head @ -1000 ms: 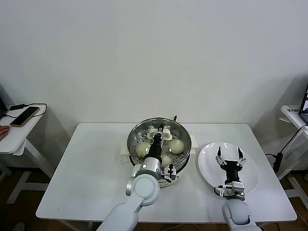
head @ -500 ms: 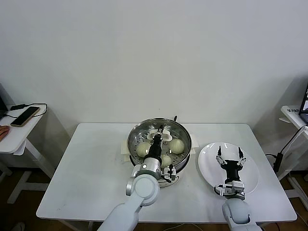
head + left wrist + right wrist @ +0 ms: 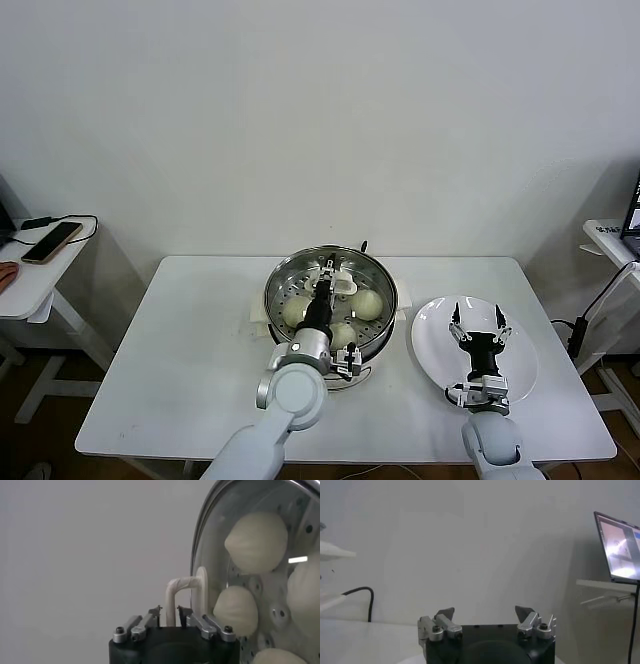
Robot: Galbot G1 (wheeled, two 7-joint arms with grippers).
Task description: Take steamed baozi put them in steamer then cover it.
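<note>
The steamer (image 3: 277,290) stands at the table's middle with the glass cover (image 3: 200,545) lying on it. Several baozi (image 3: 367,303) (image 3: 257,540) show through the glass on the perforated tray. My left gripper (image 3: 325,287) (image 3: 169,611) straddles the cover's cream-white handle (image 3: 182,587) (image 3: 341,281). Its fingertips (image 3: 157,611) stand a little off the handle on each side, so it is open and grips nothing. My right gripper (image 3: 478,325) (image 3: 485,612) hovers open and empty over the white plate (image 3: 520,375).
The white plate lies to the right of the steamer near the table's right edge. A side table with a phone (image 3: 50,241) stands at far left, and a laptop (image 3: 617,547) sits on a stand at far right.
My left gripper's jaws have parted from the cover's handle, which they were shut on before. The cover stays on the steamer. The right arm has not moved.
</note>
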